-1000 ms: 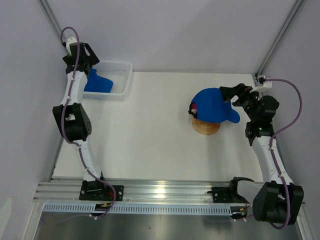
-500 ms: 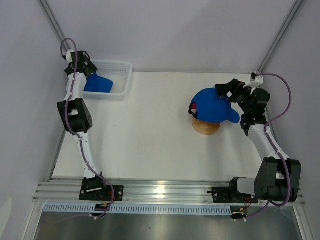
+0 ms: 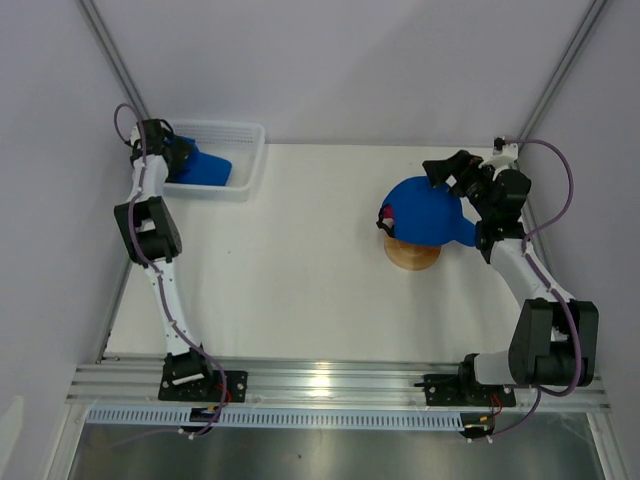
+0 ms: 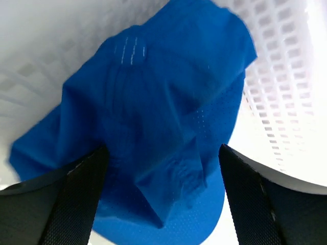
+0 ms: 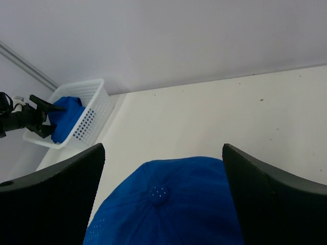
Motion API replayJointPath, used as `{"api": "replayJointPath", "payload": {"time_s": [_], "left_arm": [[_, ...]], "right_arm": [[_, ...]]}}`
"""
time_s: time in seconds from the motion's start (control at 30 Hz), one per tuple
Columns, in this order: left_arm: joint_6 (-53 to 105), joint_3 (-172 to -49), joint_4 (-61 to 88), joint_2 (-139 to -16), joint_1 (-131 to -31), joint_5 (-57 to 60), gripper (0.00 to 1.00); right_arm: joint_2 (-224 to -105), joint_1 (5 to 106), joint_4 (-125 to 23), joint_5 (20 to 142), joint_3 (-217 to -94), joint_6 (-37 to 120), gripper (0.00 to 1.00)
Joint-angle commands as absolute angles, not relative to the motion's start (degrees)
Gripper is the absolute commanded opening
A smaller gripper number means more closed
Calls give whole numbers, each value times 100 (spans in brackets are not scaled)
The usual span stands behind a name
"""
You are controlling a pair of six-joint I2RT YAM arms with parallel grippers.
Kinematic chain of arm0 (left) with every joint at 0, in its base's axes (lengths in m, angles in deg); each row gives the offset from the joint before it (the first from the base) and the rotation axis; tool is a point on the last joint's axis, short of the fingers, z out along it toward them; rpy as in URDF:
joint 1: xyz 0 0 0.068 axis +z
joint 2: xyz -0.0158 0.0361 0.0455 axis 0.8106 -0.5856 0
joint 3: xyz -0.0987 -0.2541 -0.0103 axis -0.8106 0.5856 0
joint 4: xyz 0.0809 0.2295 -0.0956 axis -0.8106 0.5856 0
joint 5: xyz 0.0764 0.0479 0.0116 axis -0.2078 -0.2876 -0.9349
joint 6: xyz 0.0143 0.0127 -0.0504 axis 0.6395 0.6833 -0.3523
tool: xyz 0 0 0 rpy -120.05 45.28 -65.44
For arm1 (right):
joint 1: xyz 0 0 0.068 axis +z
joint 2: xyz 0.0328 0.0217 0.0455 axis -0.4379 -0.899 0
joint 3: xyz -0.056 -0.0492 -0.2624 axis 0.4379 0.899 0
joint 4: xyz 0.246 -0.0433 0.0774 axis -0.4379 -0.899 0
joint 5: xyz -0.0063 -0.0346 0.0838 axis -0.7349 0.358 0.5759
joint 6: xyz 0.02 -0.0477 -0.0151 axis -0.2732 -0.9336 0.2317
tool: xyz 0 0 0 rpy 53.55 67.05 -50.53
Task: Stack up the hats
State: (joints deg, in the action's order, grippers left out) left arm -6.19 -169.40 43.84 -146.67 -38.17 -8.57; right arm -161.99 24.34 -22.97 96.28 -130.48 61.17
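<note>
Over on the left, the left gripper [image 3: 168,158] is down in the white basket [image 3: 240,135], jaws spread wide with the loose blue hat [image 3: 207,168] right between them. Its wrist camera shows fabric filling the gap. The loose blue hat [image 4: 153,117] lies crumpled and folded under the left gripper [image 4: 163,153], its soft mesh panels creased and rows of stitching on the far part. The fingers [image 4: 76,194] sit one at each flank of the cloth, with nothing pinched yet. So the step in hand, I'd say, is the pickup of the one hat not on the stack. The next move calls for a firm close on a good bunch of that floppy fabric. Then comes a lift straight up over the basket wall, so the brim doesn't snag the mesh.

Across the desk [image 3: 300,250] to the right is the stack. The stacked blue hat [image 3: 425,210] sits crown-up on the wooden stand [image 3: 412,258], brim towards the right arm. A sliver of pink hat [image 3: 387,214] peeps out on the side away from the right gripper [image 3: 447,170]. That gripper hovers just beyond the crown, open and holding nothing. In its wrist view the domed top and button of the stacked blue hat [image 5: 163,199] sit just below the right gripper [image 5: 162,150].
</note>
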Motion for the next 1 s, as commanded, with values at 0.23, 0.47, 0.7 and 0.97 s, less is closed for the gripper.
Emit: {"api": "replayJointPath", "payload": {"time_s": [0.23,0.47,0.7,0.97], "left_arm": [[-1443,-16828,3793,-14631,-3728,-204,5],[-1066,-16370,3345,-13596,-3710,375,1],[-1284,-14455,1985,-11383,-3930,816,1],[-2646,-12890,708,-9639,-4878,245,1]], "right_arm": [[-16196,2580,-2278,9367,-13457,5915,99],[-15994,2580,-2244,9480,-13430,6115,100],[-15932,3325,-1848,9771,-13430,6538,99],[-15747,4275,-873,9481,-13334,7663,99]]}}
